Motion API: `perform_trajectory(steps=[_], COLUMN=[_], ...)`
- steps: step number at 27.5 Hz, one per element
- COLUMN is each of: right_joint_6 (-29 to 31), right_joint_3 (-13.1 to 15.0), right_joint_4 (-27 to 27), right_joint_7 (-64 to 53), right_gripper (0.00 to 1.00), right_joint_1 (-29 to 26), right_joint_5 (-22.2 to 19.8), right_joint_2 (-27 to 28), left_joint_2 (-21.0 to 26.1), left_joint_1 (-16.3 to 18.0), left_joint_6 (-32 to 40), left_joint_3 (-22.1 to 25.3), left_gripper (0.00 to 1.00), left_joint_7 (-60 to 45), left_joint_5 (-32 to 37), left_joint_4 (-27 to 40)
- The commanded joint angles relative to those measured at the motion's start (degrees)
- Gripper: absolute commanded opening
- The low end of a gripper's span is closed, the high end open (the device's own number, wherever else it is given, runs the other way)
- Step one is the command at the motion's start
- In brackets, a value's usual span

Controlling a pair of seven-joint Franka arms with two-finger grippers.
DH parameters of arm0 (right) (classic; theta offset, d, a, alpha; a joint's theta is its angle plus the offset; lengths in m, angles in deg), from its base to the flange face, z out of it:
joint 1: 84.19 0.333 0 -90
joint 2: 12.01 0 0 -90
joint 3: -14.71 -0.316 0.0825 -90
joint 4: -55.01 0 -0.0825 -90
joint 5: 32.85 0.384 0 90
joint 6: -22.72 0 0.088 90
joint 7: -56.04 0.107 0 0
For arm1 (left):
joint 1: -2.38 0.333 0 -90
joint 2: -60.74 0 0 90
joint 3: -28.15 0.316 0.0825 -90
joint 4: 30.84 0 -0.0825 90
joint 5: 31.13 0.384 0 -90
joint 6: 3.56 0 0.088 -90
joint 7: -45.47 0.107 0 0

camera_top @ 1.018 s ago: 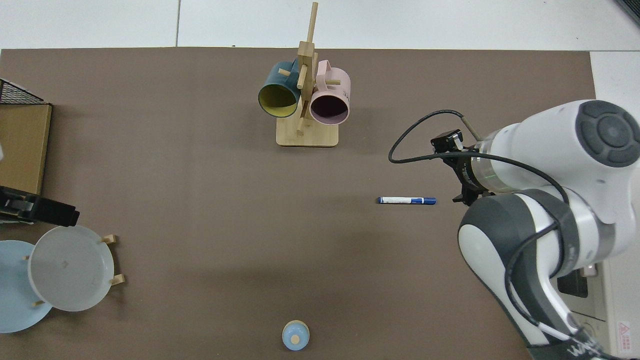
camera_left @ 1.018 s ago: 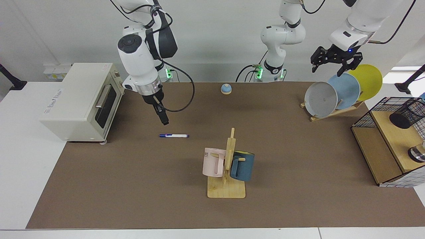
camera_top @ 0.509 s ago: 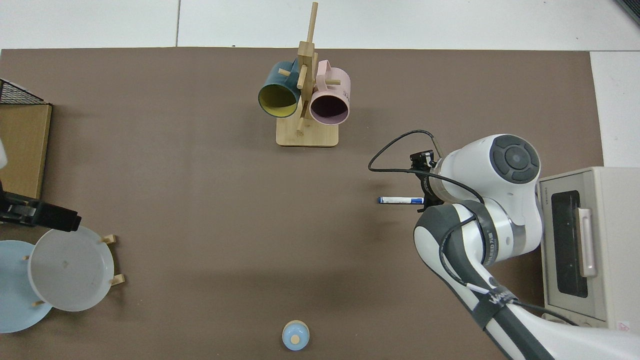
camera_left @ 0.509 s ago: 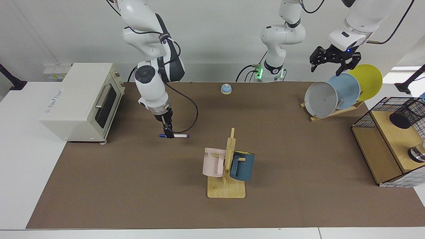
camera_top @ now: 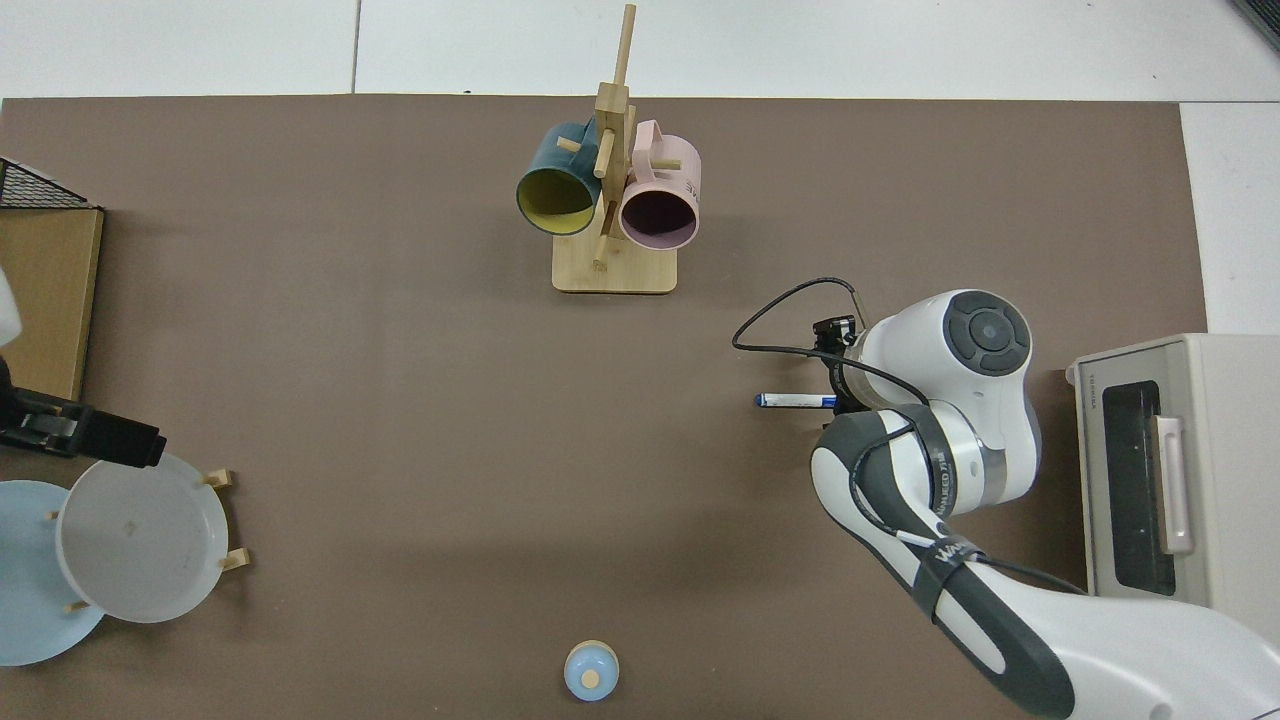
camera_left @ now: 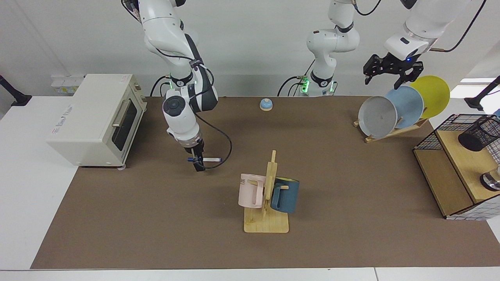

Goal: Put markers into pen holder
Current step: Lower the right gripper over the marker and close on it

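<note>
We find the right gripper (camera_left: pixel 198 163) lowered onto the brown table mat (camera_left: pixel 156 218), its fingers straddling the marker (camera_left: pixel 211 159) near the dark blue cap end. We cannot tell whether the fingers are clamped on the barrel or merely set around it. The marker lies flat on the mat, its white barrel pointing towards the mug rack (camera_left: pixel 266 203), well apart from it; in the top view only the barrel (camera_top: pixel 795 400) shows, the rest lies under the wrist. The pen holder (camera_left: pixel 479 134) lies tilted on the wooden shelf of the wire basket (camera_left: pixel 429 140), far across the table from the marker. The left gripper (camera_left: pixel 391 76) waits above the plate rack (camera_left: pixel 390 132), fingers spread and holding nothing.
</note>
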Motion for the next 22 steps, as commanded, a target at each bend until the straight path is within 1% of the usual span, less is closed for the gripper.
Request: perform_trajectory(steps=[1, 7, 13, 15, 22], right_joint_6=[2.39, 2.21, 1.51, 1.51, 1.51], right_joint_3=[-0.19, -0.19, -0.19, -0.19, -0.19], right_joint_4=[-1.58, -1.58, -1.58, -1.58, -1.49], right_joint_7=[1.25, 1.16, 1.16, 1.07, 0.63], right_gripper=[0.97, 0.90, 0.77, 0.75, 0.63], right_joint_1=[-0.11, -0.11, -0.11, -0.11, -0.19], right_joint_5=[0.46, 0.46, 0.46, 0.46, 0.46], right_joint_2=[-0.29, -0.29, -0.38, -0.38, -0.38], left_joint_2=[-1.76, -1.76, -1.76, -2.02, -2.11], left_joint_1=[-0.20, -0.20, -0.20, -0.29, -0.29], left_joint_6=[0.07, 0.07, 0.07, 0.07, -0.02], left_joint_3=[0.07, 0.07, -0.10, -0.10, -0.28], left_gripper=[1.00, 1.00, 1.00, 1.00, 1.00], left_joint_7=[0.16, 0.16, 0.16, 0.16, 0.07], left_joint_5=[0.04, 0.04, 0.04, 0.04, 0.04], left_joint_4=[1.98, 1.98, 1.98, 2.07, 2.42])
